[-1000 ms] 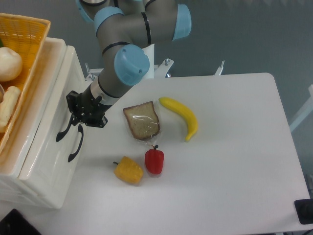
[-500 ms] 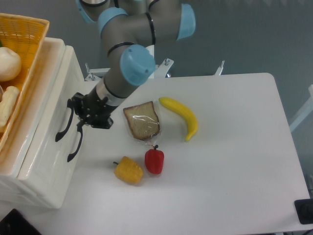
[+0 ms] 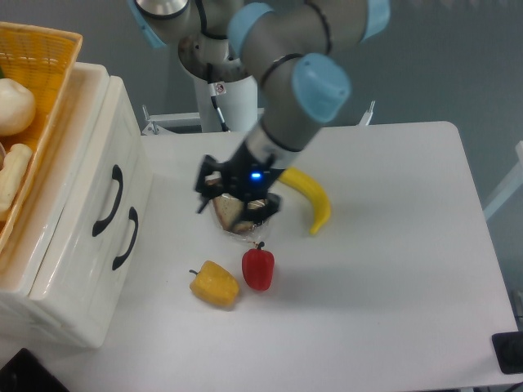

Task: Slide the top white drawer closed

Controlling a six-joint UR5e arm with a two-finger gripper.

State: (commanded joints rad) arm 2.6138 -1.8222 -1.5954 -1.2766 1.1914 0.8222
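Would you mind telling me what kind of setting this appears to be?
Most likely a robotics lab set up as a mock kitchen: a robot arm with its hand works over a plain white table holding toy-like food, such as a banana and a red pepper, beside a small white drawer cabinet.

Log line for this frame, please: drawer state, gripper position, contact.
top white drawer: flush with cabinet front, looks closed | gripper: over bread slice, apart from drawer | contact: none | jaws: unclear

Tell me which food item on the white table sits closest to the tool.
The plastic-wrapped slice of brown bread: the tool hangs right over it, partly hiding it. The yellow banana, red bell pepper and yellow bell pepper lie clear of it.
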